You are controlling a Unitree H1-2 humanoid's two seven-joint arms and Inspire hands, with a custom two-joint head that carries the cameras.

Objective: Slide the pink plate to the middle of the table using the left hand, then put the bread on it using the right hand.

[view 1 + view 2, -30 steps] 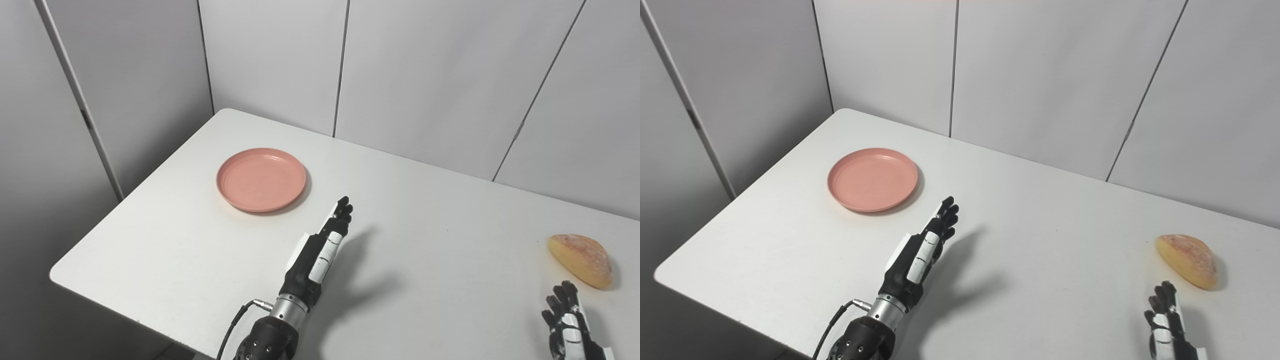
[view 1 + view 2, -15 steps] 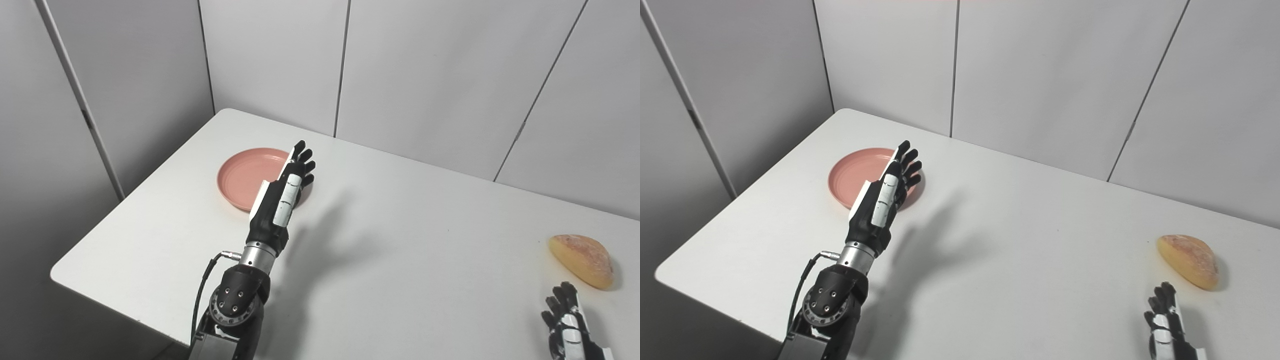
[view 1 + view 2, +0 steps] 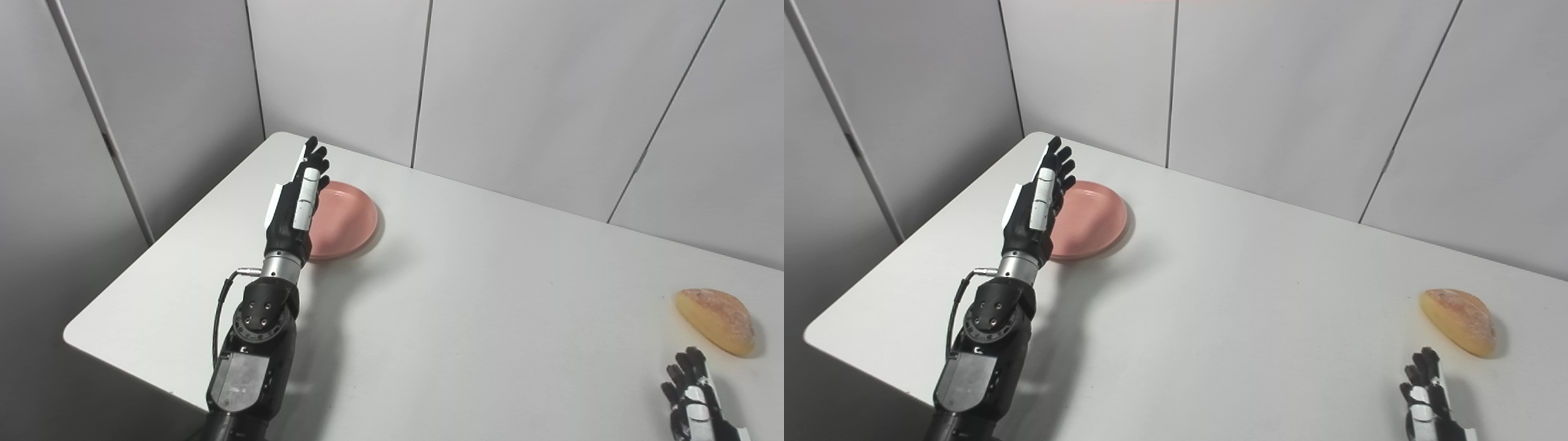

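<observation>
The plate (image 3: 343,220) is lying on the table (image 3: 465,318) near its far left corner, with the left hand (image 3: 294,202) standing over its left side. The bread (image 3: 715,320) is sitting well apart at the right edge, the right hand (image 3: 695,401) just before it.

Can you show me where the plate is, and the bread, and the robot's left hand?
plate (image 3: 346,220): left eye view, bare pink inside, right of the hand.
bread (image 3: 715,312): left eye view, middle of its crust.
left hand (image 3: 1036,205): right eye view, back of the hand, fingers straight.
</observation>
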